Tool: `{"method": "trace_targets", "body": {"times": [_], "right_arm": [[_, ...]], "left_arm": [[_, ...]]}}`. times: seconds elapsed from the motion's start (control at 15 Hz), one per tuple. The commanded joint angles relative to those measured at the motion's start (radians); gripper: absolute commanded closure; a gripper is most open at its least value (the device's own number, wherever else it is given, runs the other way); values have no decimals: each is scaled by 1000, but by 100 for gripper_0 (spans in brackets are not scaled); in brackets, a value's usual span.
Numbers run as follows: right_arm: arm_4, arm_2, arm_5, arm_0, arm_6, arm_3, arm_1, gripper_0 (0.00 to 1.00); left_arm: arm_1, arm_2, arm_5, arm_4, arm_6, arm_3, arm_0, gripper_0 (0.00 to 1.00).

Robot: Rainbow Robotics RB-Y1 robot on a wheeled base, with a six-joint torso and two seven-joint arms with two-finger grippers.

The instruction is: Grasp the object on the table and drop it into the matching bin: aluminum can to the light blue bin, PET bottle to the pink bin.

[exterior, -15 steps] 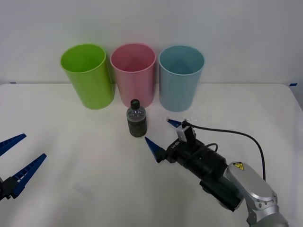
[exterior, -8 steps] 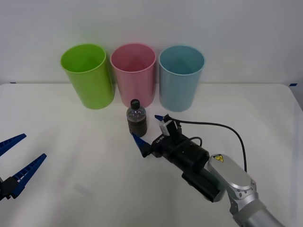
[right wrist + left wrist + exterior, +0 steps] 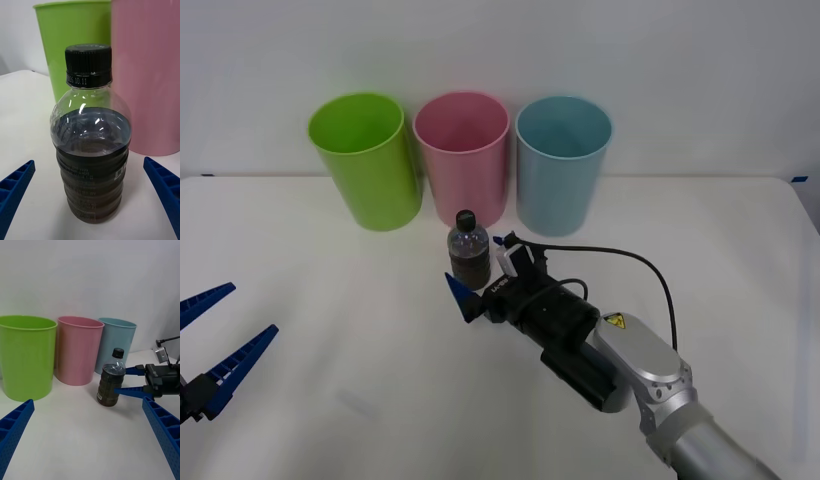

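Two blue fingers spread wide either side of the PET bottle [image 3: 468, 254], right claw [image 3: 481, 268] open and lined up at its ribbed lower body. Standing upright on the tabletop [image 3: 330, 330], just in front of the pink bin [image 3: 461, 155], light blue bin [image 3: 563, 162] off to one side. Half full of dark liquid, so probably some heft low down; thin clear wall likely to give under pressure. Best taken around the stiffer ribbed section, not the smooth shoulder. Left claw [image 3: 210, 345] parked open, well apart.
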Motion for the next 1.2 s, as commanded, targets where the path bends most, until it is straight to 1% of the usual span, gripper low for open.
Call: {"method": "trace_targets", "body": {"times": [0.07,0.73,1.2], "right_arm": [[2,0,14,-40,1,50,20,0],[22,10,79,-91,1,99,65,0],[32,18,92,-94,-4,115,72,0]], "left_arm": [[0,0,0,0,0,0,0,0],[0,0,0,0,0,0,0,0],[0,0,0,0,0,0,0,0]]}}
